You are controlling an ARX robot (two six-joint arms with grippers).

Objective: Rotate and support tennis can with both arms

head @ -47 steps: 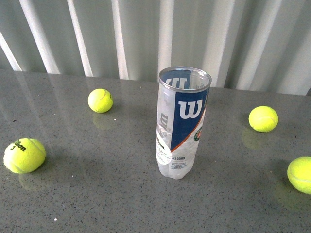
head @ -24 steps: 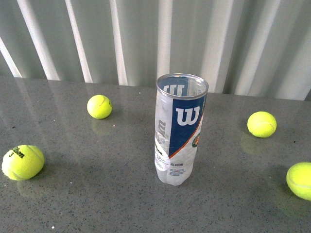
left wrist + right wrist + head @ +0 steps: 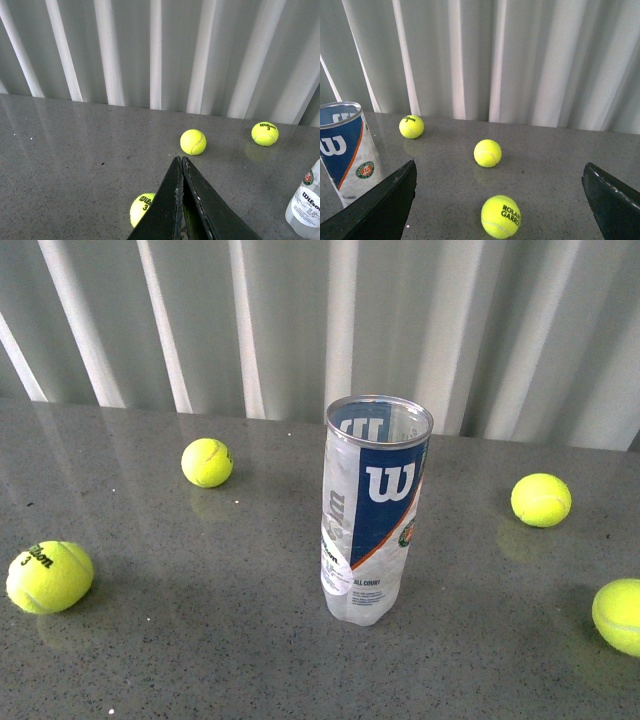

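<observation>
My left gripper (image 3: 181, 165) has its fingers pressed flat together, holding nothing, tips aimed out over the grey table (image 3: 200, 640). My right gripper (image 3: 500, 200) has its fingers spread wide, with yellow balls showing in the gap between them and nothing held. Neither arm shows in the front view.

From the left fingers the tennis can (image 3: 372, 510) lies off to the right, only its lower end in that wrist's picture; from the right fingers it lies to the left, just past the left-hand finger. It stands upright near the table's middle, long axis vertical, open metal rim up, touched by nothing. I judge the right arm nearer.

Against the front picture of a second ago, the can and the four balls around it sit slightly lower in the frame; their layout matches.
</observation>
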